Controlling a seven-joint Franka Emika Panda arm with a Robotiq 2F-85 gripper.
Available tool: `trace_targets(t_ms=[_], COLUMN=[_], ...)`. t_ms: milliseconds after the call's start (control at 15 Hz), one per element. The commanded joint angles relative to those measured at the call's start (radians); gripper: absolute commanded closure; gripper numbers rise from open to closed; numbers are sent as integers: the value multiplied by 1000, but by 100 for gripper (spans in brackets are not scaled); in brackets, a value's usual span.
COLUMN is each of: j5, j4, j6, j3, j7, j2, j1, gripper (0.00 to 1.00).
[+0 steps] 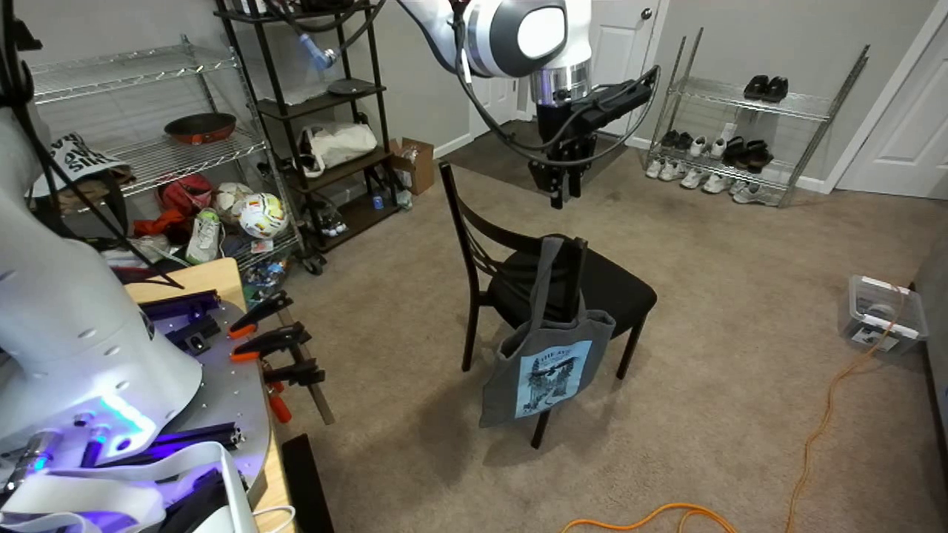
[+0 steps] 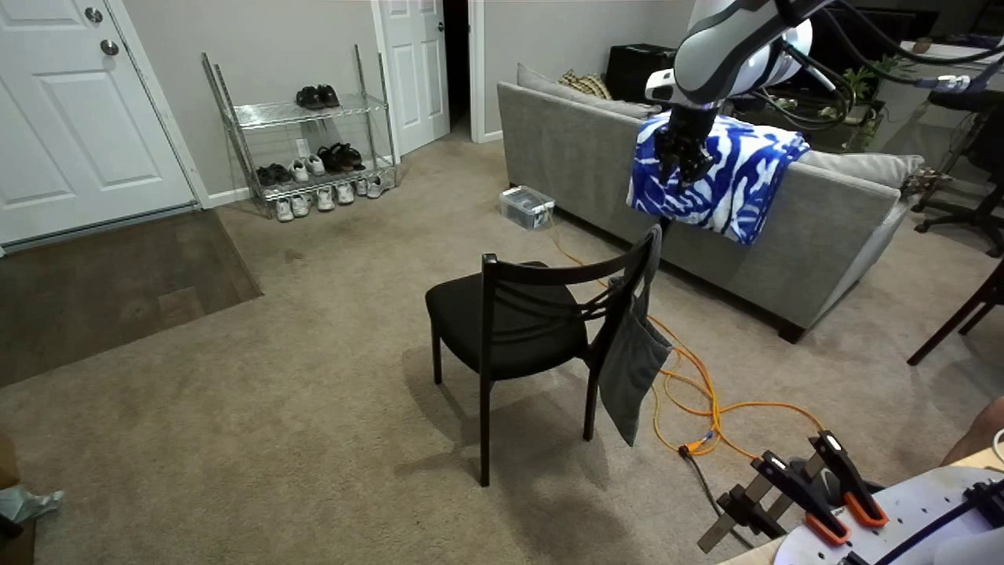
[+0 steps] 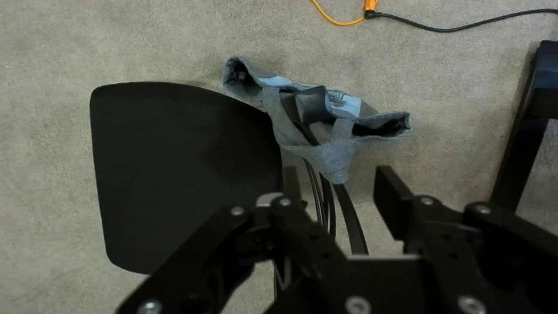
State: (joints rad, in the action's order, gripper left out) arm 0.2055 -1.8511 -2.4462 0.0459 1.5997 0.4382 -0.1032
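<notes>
Hand (image 1: 565, 194) spread above gray tote bag (image 1: 548, 333), lettering (image 1: 561, 356) on its blue panel (image 1: 552, 381) illegible.

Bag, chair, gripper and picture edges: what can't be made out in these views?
Bag: lettering too small to read surely in an exterior view; inside mostly lost in shadow in the wrist view.
Chair: upper part of one leg hidden behind the bag in an exterior view.
Gripper: blurred, and its base cut off by the lower edge in the wrist view.
Skin-toned shape: cut by the right edge in an exterior view; identity unclear.
</notes>
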Motion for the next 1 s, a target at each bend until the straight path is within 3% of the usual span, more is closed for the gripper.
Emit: trace_targets(t_ms=[0, 200, 933], j5=[-22, -19, -21], j4=[-13, 1, 22], j6=[15, 21, 36], j3=[6, 6, 13], j7=[11, 10, 21], j2=[16, 57, 148], j1=[-7, -6, -21], gripper=[21, 1, 0])
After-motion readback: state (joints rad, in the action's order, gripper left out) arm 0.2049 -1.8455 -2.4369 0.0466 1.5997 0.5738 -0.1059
